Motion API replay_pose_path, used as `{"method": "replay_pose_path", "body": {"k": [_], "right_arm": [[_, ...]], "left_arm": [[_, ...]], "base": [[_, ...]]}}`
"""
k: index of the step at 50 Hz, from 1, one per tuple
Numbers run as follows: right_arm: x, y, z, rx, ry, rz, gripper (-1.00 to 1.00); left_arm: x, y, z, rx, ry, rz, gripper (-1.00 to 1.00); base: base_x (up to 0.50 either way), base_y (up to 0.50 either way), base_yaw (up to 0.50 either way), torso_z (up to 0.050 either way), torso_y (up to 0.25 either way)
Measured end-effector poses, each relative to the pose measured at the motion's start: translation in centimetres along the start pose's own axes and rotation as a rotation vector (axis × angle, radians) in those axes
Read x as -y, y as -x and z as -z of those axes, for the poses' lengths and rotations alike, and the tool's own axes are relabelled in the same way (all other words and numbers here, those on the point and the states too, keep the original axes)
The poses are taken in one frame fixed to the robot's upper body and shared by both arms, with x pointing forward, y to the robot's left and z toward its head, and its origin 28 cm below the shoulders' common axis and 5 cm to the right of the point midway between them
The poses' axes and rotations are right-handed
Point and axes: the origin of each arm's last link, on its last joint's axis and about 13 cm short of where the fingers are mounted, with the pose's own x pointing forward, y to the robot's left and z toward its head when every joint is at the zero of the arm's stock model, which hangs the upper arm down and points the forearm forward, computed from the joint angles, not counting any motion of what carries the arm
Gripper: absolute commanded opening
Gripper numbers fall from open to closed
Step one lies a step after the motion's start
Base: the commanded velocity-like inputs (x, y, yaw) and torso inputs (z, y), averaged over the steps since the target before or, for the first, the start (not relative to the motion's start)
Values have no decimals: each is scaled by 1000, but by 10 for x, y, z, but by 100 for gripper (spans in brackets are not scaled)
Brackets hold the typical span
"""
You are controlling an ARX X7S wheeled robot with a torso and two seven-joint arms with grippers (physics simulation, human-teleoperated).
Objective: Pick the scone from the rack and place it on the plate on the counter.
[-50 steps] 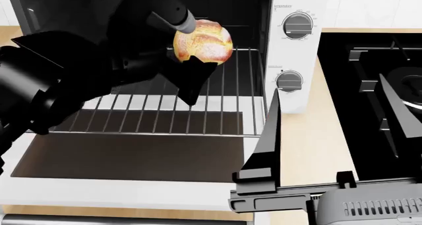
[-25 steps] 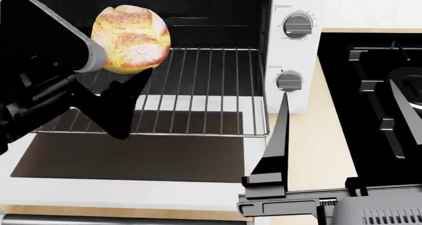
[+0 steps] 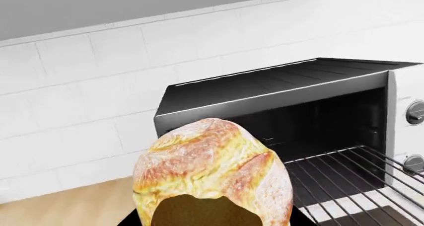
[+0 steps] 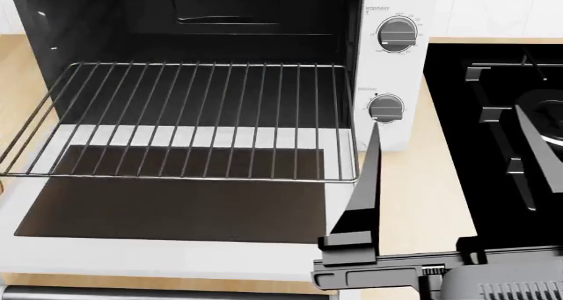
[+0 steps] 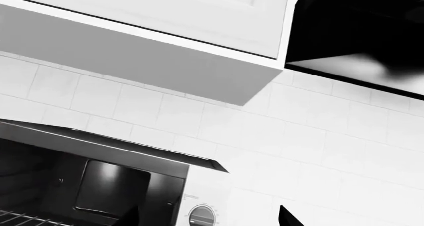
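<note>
The scone, golden with reddish crust and white dusting, fills the near part of the left wrist view. My left gripper is shut on it, its dark jaws showing only at the frame's edge. Behind the scone are the beige counter and the open toaster oven. In the head view the silver wire rack holds nothing, and neither the left arm nor the scone shows there. My right gripper stands open to the right of the oven, over the counter strip. The plate is out of view.
The oven door lies folded down toward me in front of the rack. Two knobs are on the oven's white side panel. A black cooktop with burner grates lies at the right. A tiled wall and upper cabinet stand behind.
The left arm carried the scone leftward off the rack and out of the head view, leaving the rack bare. The right gripper has barely moved.
</note>
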Motion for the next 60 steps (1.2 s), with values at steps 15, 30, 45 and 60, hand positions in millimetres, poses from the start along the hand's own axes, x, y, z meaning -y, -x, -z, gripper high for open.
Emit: {"method": "replay_pose_path", "body": {"k": [15,30,45,60], "right_arm": [[-2,0,0,1,-1,-5,100],[-2,1,0,2,-2,-6,100],[-2,1,0,3,-4,-9,100],[-3,2,1,-1,-4,-10,100]], "left_arm": [[-30,10,10,-27,58,-259,-100],[-65,-1,20,-102,61,-382,-100],[-85,-16,10,-170,32,-443,-100],[-97,-44,-6,-230,13,-489,-100]], "base": [[0,0,0,0,0],[0,0,0,0,0],[0,0,0,0,0],[0,0,0,0,0]]}}
